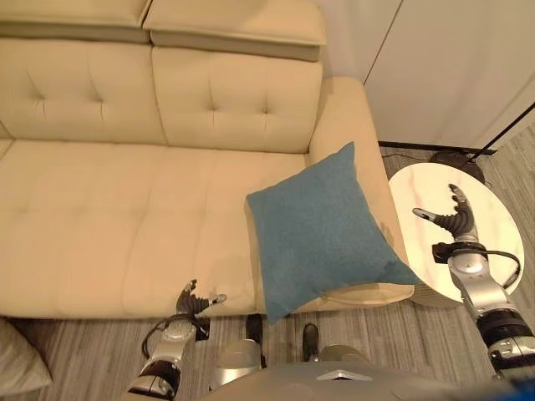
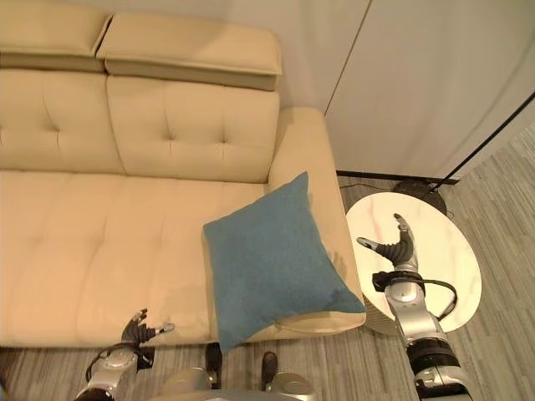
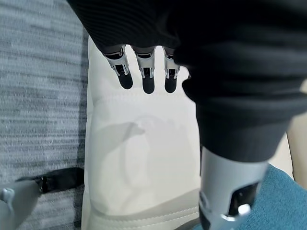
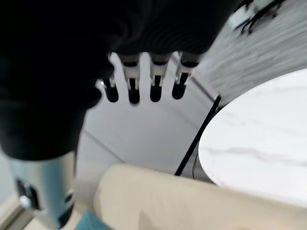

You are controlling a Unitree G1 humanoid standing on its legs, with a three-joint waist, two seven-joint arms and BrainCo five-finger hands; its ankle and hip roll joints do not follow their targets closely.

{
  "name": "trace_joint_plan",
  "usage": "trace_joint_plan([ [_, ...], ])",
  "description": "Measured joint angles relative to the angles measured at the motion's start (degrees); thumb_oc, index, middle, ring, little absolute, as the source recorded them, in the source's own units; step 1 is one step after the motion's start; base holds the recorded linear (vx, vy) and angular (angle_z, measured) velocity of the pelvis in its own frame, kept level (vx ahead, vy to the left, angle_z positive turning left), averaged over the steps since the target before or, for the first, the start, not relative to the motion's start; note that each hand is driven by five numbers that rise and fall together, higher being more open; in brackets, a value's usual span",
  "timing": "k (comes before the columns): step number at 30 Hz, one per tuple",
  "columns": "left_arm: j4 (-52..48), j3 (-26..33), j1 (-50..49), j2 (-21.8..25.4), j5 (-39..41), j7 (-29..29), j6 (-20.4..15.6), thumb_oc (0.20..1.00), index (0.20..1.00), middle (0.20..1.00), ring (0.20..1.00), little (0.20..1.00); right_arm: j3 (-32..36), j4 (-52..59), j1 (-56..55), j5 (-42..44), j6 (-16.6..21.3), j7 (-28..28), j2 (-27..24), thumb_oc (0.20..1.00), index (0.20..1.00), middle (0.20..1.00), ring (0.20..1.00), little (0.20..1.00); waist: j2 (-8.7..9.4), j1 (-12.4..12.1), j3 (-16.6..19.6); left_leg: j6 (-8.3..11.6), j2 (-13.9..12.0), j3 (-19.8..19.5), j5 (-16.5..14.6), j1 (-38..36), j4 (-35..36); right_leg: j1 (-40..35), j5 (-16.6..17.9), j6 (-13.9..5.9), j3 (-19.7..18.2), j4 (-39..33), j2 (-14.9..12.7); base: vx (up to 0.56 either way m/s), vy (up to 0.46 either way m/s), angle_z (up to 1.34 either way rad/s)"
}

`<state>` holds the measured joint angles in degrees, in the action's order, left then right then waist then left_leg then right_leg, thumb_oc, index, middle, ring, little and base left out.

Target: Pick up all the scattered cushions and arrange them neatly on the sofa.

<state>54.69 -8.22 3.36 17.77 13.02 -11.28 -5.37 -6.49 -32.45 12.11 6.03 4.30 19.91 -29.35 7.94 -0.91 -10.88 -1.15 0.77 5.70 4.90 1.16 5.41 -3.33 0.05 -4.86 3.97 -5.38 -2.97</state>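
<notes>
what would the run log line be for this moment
blue cushion: leaning on sofa right armrest | left hand: open, empty, at seat front | right hand: open, empty, over round side table

Sofa [image 1: 125, 234]: far end cut by the picture's edge in both eye views; top of the back cushions cropped too.

Blue cushion [image 1: 322, 230]: leans on the sofa's armrest [image 1: 351, 125], hiding the arm's front part and a strip of seat behind it. Its lower corner overhangs the seat front; what lies beneath cannot be told.

Grey shape [image 1: 17, 359] on the floor by the sofa's front: cropped at the corner, too little visible to identify.

Round side table [image 2: 456, 259] beside the armrest: base mostly hidden under its top.
</notes>
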Motion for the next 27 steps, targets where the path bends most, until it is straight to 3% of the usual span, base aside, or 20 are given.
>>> trace_joint_plan([
  [3,-3.1,-2.0,3.3,0.9,1.3,-0.1,-0.1,1.0,1.0,1.0,1.0,1.0,-2.6,-4.8,6.2,2.2,0.5,-0.2,1.7,1.0,1.0,1.0,1.0,1.0,0.5,-1.9,-2.1,0.47,-0.4,-0.4,0.9,3.1,0.0,2.9,0.5,-0.34,0.5,-0.1,0.4,-0.05,-0.009,0.08],
  [6,-4.1,-2.9,4.6,0.8,2.2,-0.4,-0.3,1.0,1.0,1.0,1.0,1.0,-3.6,-6.3,10.4,4.1,0.6,-0.5,2.4,1.0,1.0,1.0,1.0,1.0,-1.14,-2.4,-4.7,0.26,-0.2,-0.9,1.6,5.5,0.0,5.1,1.4,-0.06,1.2,0.0,0.3,-0.05,0.013,0.09],
  [12,-6.4,-4.5,9.1,0.9,3.8,-1.2,-0.6,1.0,1.0,1.0,1.0,1.0,-8.4,-7.4,14.0,3.9,0.5,0.0,2.4,1.0,1.0,1.0,1.0,1.0,-2.11,-2.9,-9.4,0.5,-0.7,-1.6,3.2,11.6,-0.1,10.9,2.3,0.59,1.8,0.2,0.9,-0.09,-0.013,0.05],
  [16,-6.7,-5.2,16.0,1.0,5.9,-2.9,-1.8,1.0,1.0,1.0,1.0,1.0,-8.6,-7.5,17.8,3.8,0.8,0.7,2.4,1.0,1.0,1.0,1.0,1.0,-1.18,-1.9,-13.1,0.56,-0.9,-1.7,3.2,15.0,-1.6,13.8,2.8,0.88,1.8,0.4,1.0,-0.04,-0.032,-0.01],
  [27,-5.5,-6.4,27.0,-1.8,13.4,-6.8,-3.6,1.0,1.0,1.0,1.0,1.0,-12.4,-5.5,24.3,1.5,0.8,3.2,4.0,1.0,1.0,1.0,1.0,1.0,2.26,0.2,-14.4,0.82,-1.4,-1.2,3.3,21.9,-2.7,20.6,3.9,1.21,1.2,0.4,1.5,-0.01,-0.006,-0.03],
])
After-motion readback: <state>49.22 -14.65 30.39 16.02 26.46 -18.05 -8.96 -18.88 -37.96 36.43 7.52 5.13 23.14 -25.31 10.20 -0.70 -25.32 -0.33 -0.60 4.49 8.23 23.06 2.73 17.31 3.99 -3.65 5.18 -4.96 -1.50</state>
